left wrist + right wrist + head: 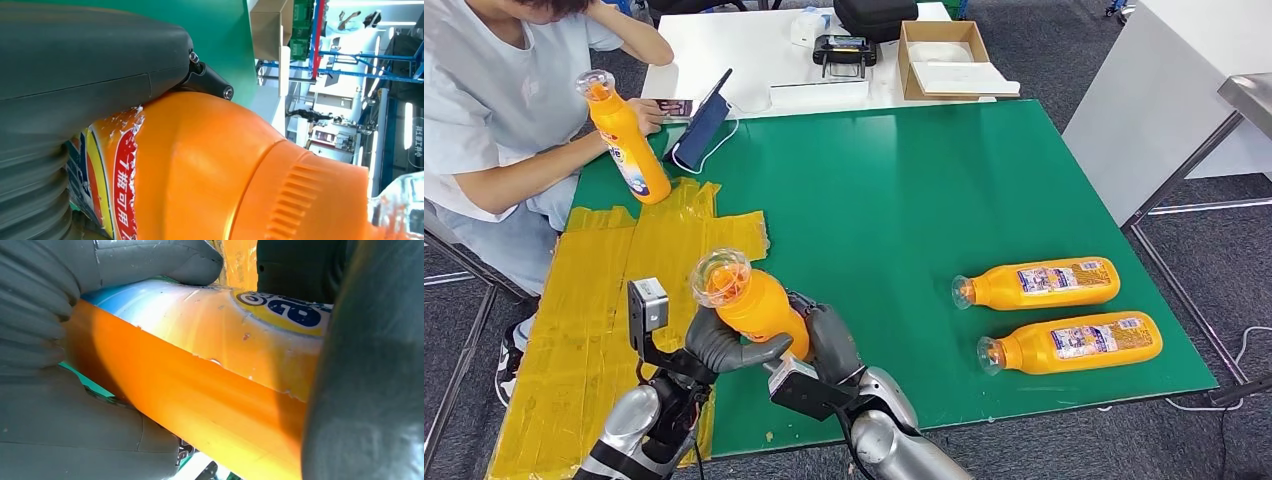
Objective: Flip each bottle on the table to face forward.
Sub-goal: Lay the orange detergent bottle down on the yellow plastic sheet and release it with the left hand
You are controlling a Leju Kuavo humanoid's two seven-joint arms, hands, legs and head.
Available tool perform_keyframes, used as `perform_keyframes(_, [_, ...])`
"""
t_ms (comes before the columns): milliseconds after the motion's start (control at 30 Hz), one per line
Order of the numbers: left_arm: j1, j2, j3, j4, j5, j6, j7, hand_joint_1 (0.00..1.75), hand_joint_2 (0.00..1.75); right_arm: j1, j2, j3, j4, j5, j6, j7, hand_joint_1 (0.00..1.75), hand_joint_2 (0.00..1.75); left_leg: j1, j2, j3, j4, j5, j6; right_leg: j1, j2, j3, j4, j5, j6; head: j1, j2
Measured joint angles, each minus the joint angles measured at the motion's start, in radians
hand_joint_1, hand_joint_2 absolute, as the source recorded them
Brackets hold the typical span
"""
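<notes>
Both hands on one orange bottle (754, 300) at near edge of green table (904, 200), just right of the yellow taped patch (594, 300). Bottle tilted, clear cap (721, 276) pointing up and left, body off the table surface as far as head cam shows. Left hand (724, 345) wraps under and around the upper body from the left, thumb across the front. Right hand (829, 335) grips from the right/rear side, fingers curled onto the bottle. So both clamped on same bottle.

Left wrist cam: bottle shoulder and ribbed neck (300, 200) close up, red label w/ torn white edge (125, 180), grey thumb pressed on bottle above it. Right wrist cam: orange body (200, 405) w/ blue-yellow label (285, 312), grey fingers on both sides, tight contact.

Further right, 2 more orange bottles lying flat, side by side, caps pointing left, labels up: nearer one (1074, 342) by the near right corner, other (1039, 283) just behind it, not touching.

Far left: 4th orange bottle (624, 140) standing, slightly tilted, on the far end of the yellow patch, next to a seated person (504, 110) whose arm rests just beside it; contact unclear.

Behind green table, white table (754, 50) w/ cardboard box (949, 60), black controller-type device (844, 48); dark tablet case (704, 120) propped up on green table's far left corner.
</notes>
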Motion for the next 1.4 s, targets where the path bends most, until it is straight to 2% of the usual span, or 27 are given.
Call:
perform_keyframes(67, [0.0,-0.002,0.001,0.002,0.01,0.003,0.004,1.75,1.75,-0.001,0.0,0.0,0.002,-0.001,-0.001,0.0,1.57,1.75,0.0,0.0,0.0,0.0,0.0,0.0,0.0,0.0,0.0,0.0,0.0,0.0,0.0,0.0])
perform_keyframes(167, [0.0,-0.004,0.002,0.002,0.022,0.008,0.009,1.75,1.75,-0.002,0.0,0.0,0.003,-0.002,-0.006,0.0,0.38,1.75,0.0,0.0,0.0,0.0,0.0,0.0,0.0,0.0,0.0,0.0,0.0,0.0,0.0,0.0])
perform_keyframes(200, [0.0,-0.004,0.002,0.002,0.024,0.009,0.01,1.75,1.75,-0.002,0.0,0.001,0.003,-0.002,-0.007,0.0,0.04,1.75,0.0,0.0,0.0,0.0,0.0,0.0,0.0,0.0,0.0,0.0,0.0,0.0,0.0,0.0])
perform_keyframes(233, [0.0,-0.005,0.002,0.002,0.026,0.011,0.011,1.75,1.75,-0.001,0.0,0.001,0.004,-0.003,-0.011,0.0,0.0,1.75,0.0,0.0,0.0,0.0,0.0,0.0,0.0,0.0,0.0,0.0,0.0,0.0,0.0,0.0])
perform_keyframes(533, [-0.007,-0.01,0.008,0.002,0.021,0.082,0.015,1.75,1.75,0.022,-0.008,-0.008,-0.028,-0.027,-0.071,-0.015,0.0,1.75,0.0,0.0,0.0,0.0,0.0,0.0,0.0,0.0,0.0,0.0,0.0,0.0,0.0,0.0])
perform_keyframes(667, [-0.034,-0.008,0.043,0.006,0.001,0.139,0.013,1.75,1.75,0.049,-0.02,-0.028,-0.087,-0.027,-0.095,-0.022,0.0,1.75,0.0,0.0,-0.001,0.0,0.0,0.0,0.0,0.0,0.0,0.0,0.0,0.0,0.0,0.0])
perform_keyframes(867, [-0.057,-0.002,0.083,0.011,-0.019,0.169,0.009,1.75,1.75,0.068,-0.036,-0.05,-0.154,-0.024,-0.106,-0.024,0.0,1.75,0.0,0.0,-0.001,0.0,0.0,0.0,0.0,0.0,0.0,0.0,0.0,0.0,0.0,0.0])
perform_keyframes(967, [-0.063,0.0,0.099,0.014,-0.096,0.252,-0.016,1.75,1.75,0.077,-0.041,-0.062,-0.18,-0.017,-0.126,-0.03,0.0,1.75,0.0,0.0,-0.001,0.0,0.0,0.0,0.0,0.0,-0.001,0.0,0.0,0.0,0.0,0.0])
perform_keyframes(1033, [-0.071,0.003,0.117,0.016,-0.234,0.385,-0.053,1.75,1.75,0.084,-0.05,-0.071,-0.208,0.006,-0.148,-0.033,0.0,1.75,0.0,0.0,-0.001,0.0,0.0,0.0,0.0,0.0,-0.001,0.0,0.0,0.0,0.0,0.0])
perform_keyframes(1100, [-0.085,0.011,0.134,0.018,-0.463,0.546,-0.072,1.75,1.75,0.095,-0.061,-0.08,-0.249,0.051,-0.174,-0.035,0.0,1.75,0.0,0.0,-0.001,0.0,0.0,0.0,0.0,0.0,-0.001,0.0,0.0,0.0,0.0,0.0])
perform_keyframes(1167, [-0.104,0.023,0.143,0.022,-0.745,0.642,-0.03,1.75,1.75,0.11,-0.074,-0.09,-0.305,0.101,-0.199,-0.033,0.0,1.75,0.0,-0.001,-0.001,0.0,0.001,0.0,0.0,0.0,-0.001,0.0,0.0,0.0,0.0,0.0])
perform_keyframes(1233, [-0.122,0.035,0.144,0.032,-1.022,0.657,0.055,1.75,1.75,0.129,-0.086,-0.102,-0.369,0.143,-0.215,-0.025,0.0,1.75,0.0,-0.001,-0.001,0.0,0.001,0.0,0.0,-0.001,-0.001,0.0,0.0,0.0,0.0,0.0])
perform_keyframes(1300, [-0.135,0.042,0.14,0.046,-1.226,0.625,0.133,1.75,1.75,0.144,-0.097,-0.114,-0.425,0.168,-0.223,-0.018,0.0,1.75,0.0,-0.001,-0.001,0.0,0.001,0.0,0.0,-0.001,-0.001,0.0,0.0,0.0,0.0,0.0])
perform_keyframes(1400, [-0.171,0.058,0.109,0.091,-1.47,0.502,0.241,1.75,1.75,0.167,-0.113,-0.137,-0.511,0.201,-0.236,-0.011,0.0,1.75,0.0,0.0,-0.001,0.0,0.0,0.0,0.0,0.0,-0.002,0.0,0.0,0.0,0.0,0.0])
